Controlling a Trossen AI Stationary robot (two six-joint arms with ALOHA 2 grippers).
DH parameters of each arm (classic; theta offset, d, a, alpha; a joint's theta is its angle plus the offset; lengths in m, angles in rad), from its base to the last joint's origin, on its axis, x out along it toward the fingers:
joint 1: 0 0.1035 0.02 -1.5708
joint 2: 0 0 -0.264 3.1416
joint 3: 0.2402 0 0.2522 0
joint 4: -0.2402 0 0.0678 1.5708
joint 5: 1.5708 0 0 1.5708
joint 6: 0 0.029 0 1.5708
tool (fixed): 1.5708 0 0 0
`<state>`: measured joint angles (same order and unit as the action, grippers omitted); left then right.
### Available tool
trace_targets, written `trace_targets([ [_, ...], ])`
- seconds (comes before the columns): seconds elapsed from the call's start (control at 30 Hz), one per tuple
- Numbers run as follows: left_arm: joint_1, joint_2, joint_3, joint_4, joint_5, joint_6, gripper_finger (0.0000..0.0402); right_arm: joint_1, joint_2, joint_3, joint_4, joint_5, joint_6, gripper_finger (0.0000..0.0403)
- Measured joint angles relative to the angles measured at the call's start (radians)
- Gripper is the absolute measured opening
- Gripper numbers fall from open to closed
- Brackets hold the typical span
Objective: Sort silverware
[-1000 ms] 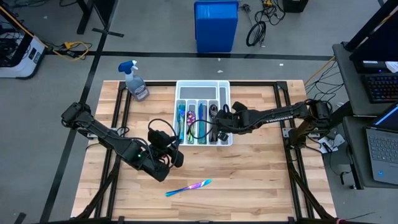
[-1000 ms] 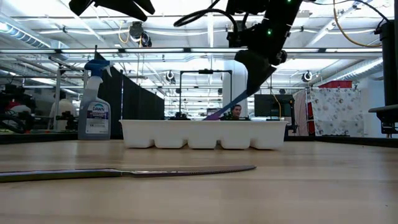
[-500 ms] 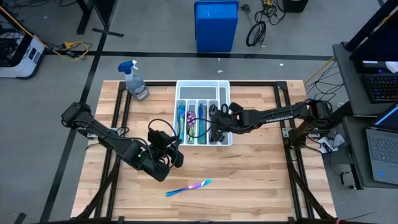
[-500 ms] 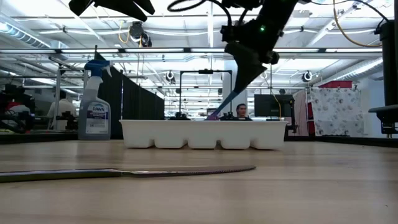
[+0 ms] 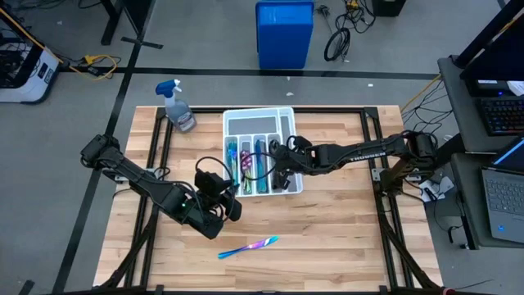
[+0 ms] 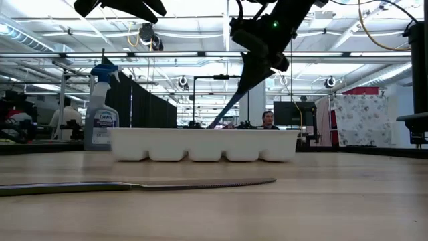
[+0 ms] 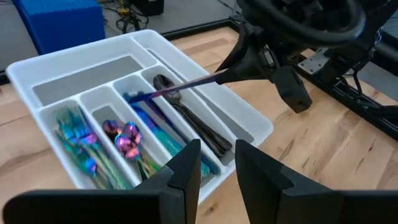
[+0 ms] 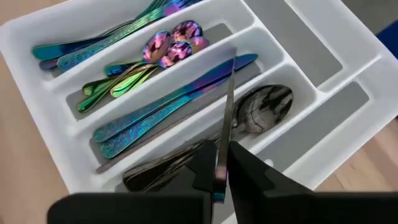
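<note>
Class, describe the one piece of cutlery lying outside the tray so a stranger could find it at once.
Start at the white tray in the middle of the wooden table. Move toward the near edge: a lone knife lies flat on bare wood. Unlike the sorted pieces, it sits in no compartment.

Blue knife (image 8: 225, 99) tilted over tray's knives (image 8: 168, 102), another knife (image 5: 248, 247) flat on table

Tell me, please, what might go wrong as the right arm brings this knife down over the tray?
The knife in the right gripper lies slanted across the dividers, so it may land straddling the dark spoons and the knife slot. The white tray could slide if pushed. One knife lies apart on the table.
</note>
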<state>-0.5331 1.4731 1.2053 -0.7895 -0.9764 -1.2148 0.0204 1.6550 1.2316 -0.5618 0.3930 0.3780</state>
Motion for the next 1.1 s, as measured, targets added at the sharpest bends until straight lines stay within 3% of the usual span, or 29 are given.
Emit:
trace_targets([
  [0.23, 0.000, 0.000, 0.000, 0.000, 0.000, 0.000, 0.0084, 0.002, 0.000, 0.000, 0.019, -0.038, -0.017, 0.0019],
  [0.7, 0.000, 0.000, 0.000, 0.000, 0.000, 0.000, 0.0084, -0.001, 0.000, 0.000, -0.159, 0.048, 0.042, 0.0002],
  [0.87, 0.000, 0.000, 0.000, 0.000, -0.011, 0.000, 0.0084, 0.005, 0.001, 0.000, -0.187, 0.125, 0.055, 0.0001],
  [1.1, 0.000, 0.000, 0.000, 0.004, -0.023, 0.000, 0.0084, 0.008, 0.001, 0.000, -0.204, 0.134, 0.059, 0.0001],
])
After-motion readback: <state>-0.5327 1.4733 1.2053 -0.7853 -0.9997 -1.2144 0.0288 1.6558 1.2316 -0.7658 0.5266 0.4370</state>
